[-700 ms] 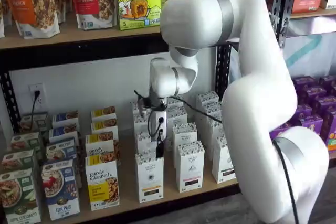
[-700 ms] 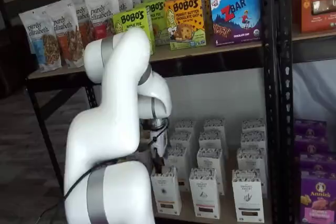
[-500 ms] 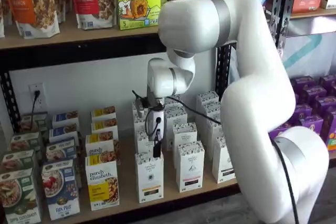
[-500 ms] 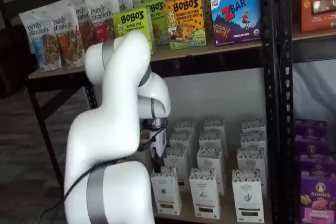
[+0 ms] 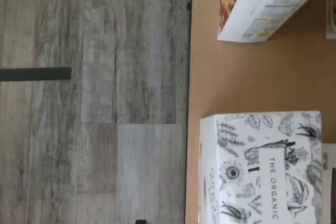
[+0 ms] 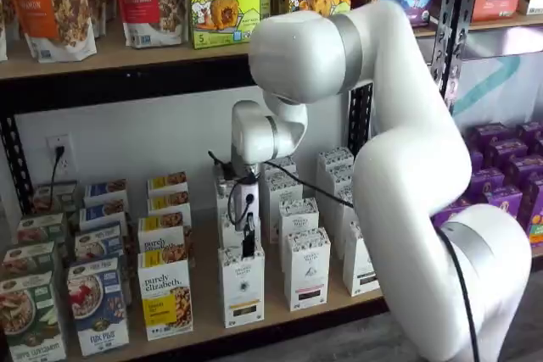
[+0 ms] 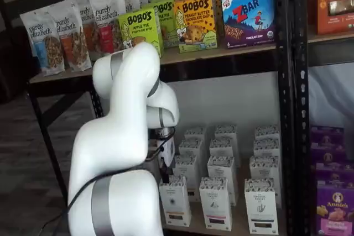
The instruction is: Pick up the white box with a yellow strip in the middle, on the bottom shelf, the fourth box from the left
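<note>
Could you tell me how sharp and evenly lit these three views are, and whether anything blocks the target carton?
Wrist view: sharp, flatly lit, the white box cut off at the frame edge. In a shelf view, soft but readable, even light; the end effector hangs just above the box. In a shelf view, the robot arm fills the foreground and leaves the end effector in sight; bottom shelf dimmer.

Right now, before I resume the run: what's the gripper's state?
Gripper: open, holding nothing, above the white box.
</note>
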`<action>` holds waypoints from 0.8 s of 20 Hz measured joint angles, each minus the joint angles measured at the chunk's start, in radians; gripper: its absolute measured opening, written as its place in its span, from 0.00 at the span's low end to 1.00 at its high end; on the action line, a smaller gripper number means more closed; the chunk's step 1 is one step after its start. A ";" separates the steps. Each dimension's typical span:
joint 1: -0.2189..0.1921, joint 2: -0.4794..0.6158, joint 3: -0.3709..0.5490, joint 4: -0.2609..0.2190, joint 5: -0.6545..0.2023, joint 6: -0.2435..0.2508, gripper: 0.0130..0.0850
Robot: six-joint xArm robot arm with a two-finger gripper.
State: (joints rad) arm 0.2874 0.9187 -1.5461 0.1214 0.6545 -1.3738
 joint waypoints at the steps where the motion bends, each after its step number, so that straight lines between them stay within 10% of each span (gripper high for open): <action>1: 0.000 0.011 -0.011 -0.003 0.001 0.002 1.00; 16: -0.003 0.169 -0.179 -0.046 0.014 0.036 1.00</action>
State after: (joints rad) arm 0.2849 1.0878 -1.7246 0.0750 0.6690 -1.3380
